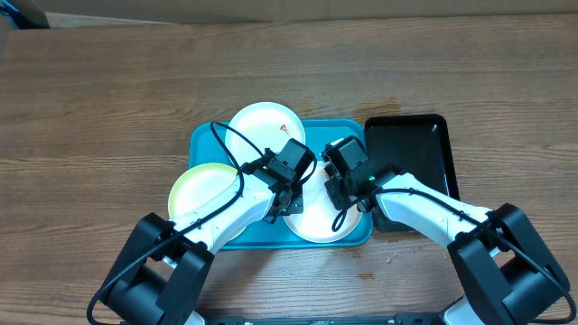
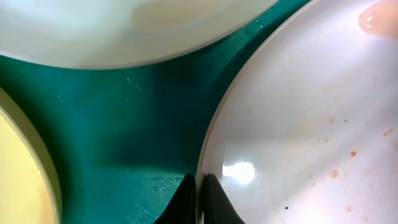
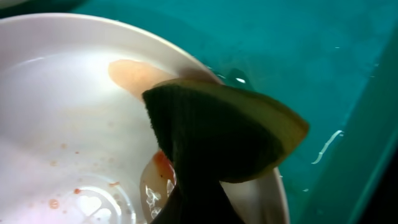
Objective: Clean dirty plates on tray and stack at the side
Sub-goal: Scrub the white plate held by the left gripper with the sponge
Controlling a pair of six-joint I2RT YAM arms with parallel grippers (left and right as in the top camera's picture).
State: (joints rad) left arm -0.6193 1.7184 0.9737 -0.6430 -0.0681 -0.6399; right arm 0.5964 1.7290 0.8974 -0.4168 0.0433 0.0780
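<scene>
We saw a brown wooden table [image 1: 90, 108] with long streaky grain, evenly lit, filling most of the overhead view. A small dark stain [image 1: 386, 106] marked the wood. Beyond its far edge ran a pale tan strip [image 1: 361, 7].

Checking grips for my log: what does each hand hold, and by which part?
Left hand: white plate, by its rim. Right hand: sponge, by one end.

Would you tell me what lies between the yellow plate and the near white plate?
Bare wet tray, in the left wrist view, from the yellow plate to the left gripper on the rim of the near white plate.
</scene>
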